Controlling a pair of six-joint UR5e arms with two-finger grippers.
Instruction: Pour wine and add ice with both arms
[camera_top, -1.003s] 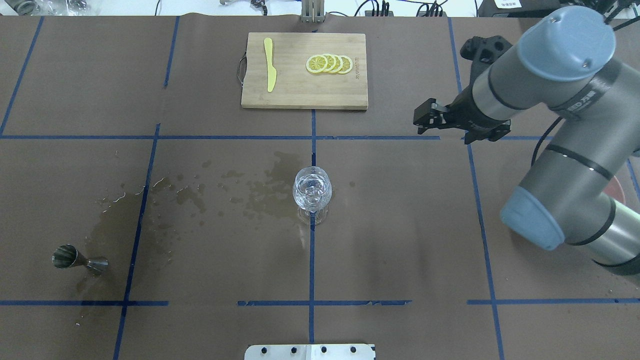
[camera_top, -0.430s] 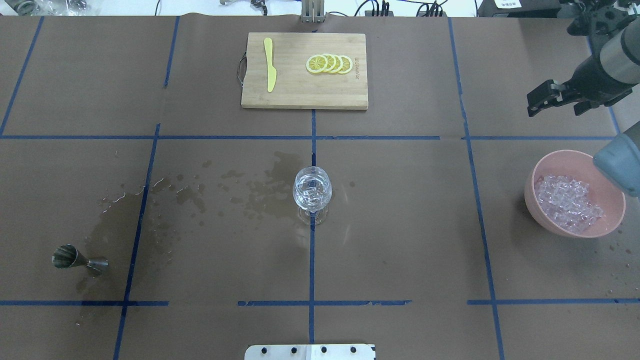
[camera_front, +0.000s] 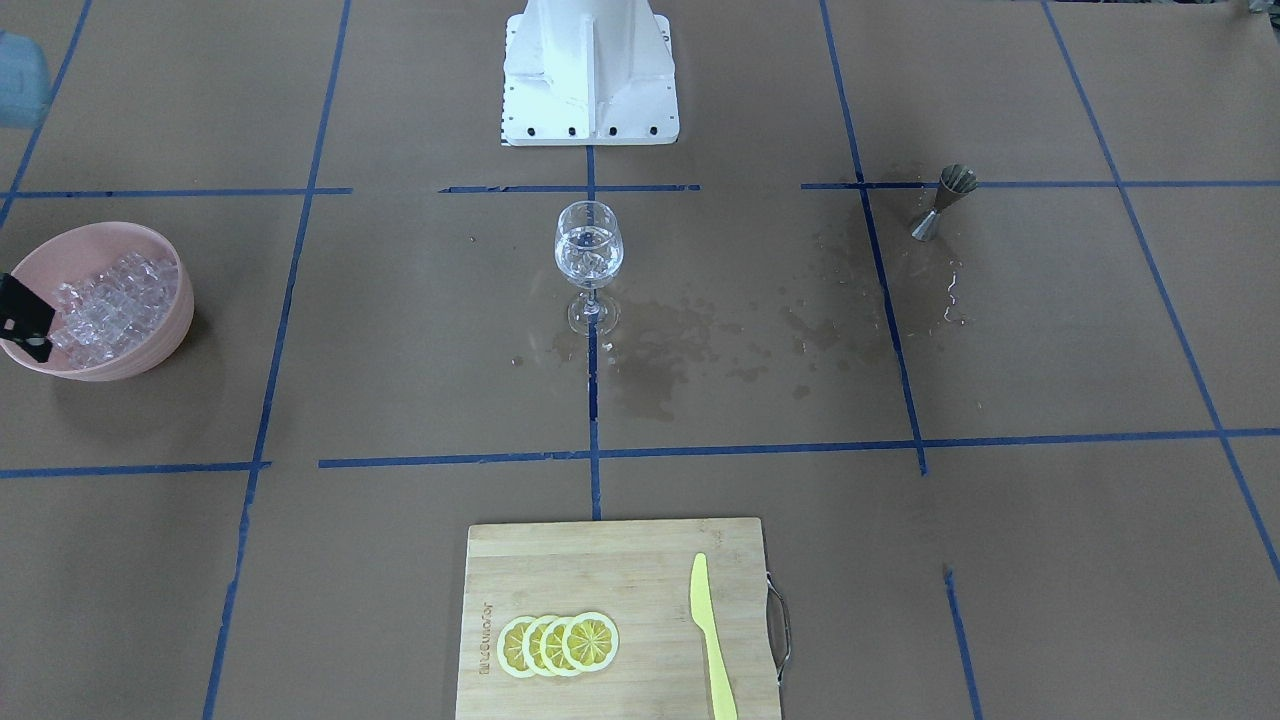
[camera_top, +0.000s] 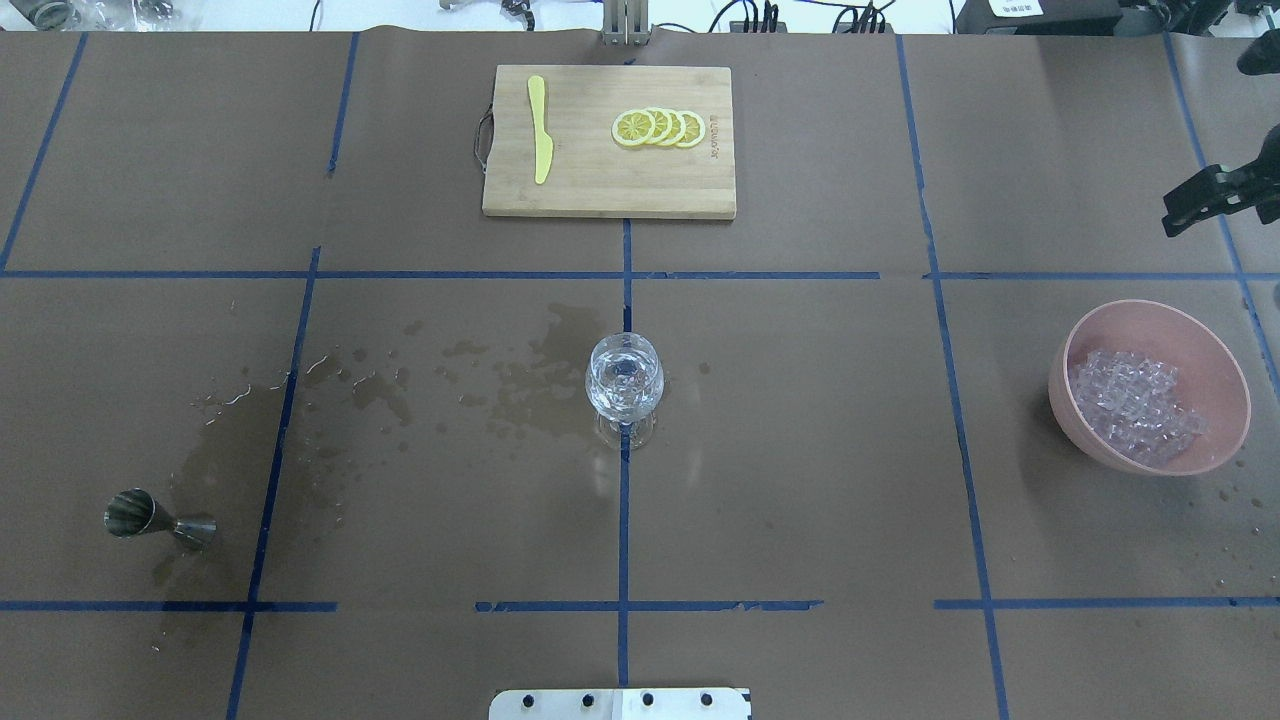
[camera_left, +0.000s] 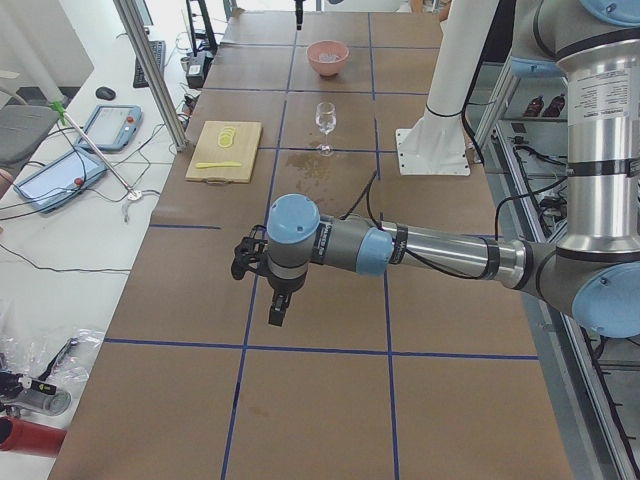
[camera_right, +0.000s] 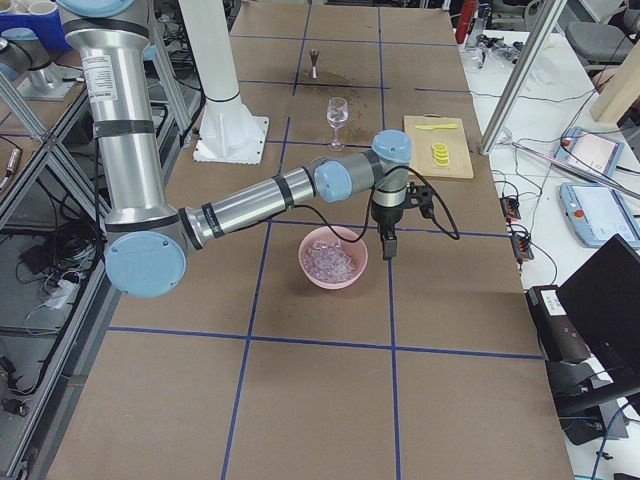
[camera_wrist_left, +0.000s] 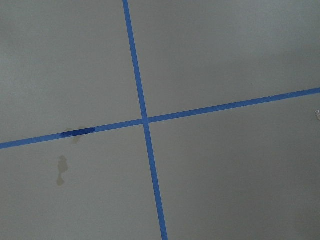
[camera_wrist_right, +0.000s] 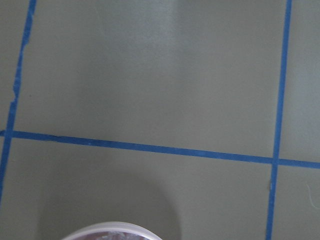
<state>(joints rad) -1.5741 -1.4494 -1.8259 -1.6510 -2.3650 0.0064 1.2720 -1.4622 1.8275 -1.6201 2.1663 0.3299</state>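
Observation:
A stemmed wine glass (camera_top: 624, 385) stands upright at the table's centre, also in the front view (camera_front: 588, 250). It holds clear, glinting contents; I cannot tell wine from ice in it. A pink bowl (camera_top: 1225, 375) of clear ice cubes (camera_top: 1135, 405) sits at the right. A steel jigger (camera_top: 155, 518) lies on its side at the front left, amid wet stains. My right gripper (camera_top: 1180, 210) hangs beyond the bowl at the view's right edge, empty-looking; its jaws are unclear. My left gripper (camera_left: 277, 310) hovers over bare table far left; I cannot tell its state.
A bamboo cutting board (camera_top: 580, 190) with lemon slices (camera_top: 660, 128) and a yellow knife (camera_top: 541, 130) lies at the far centre. Damp patches (camera_top: 520, 385) spread left of the glass. The white robot base (camera_front: 590, 80) stands at the near edge.
My right arm has swung away to the right, from the middle right to the view's edge, uncovering the pink bowl. The glass and jigger have not moved.

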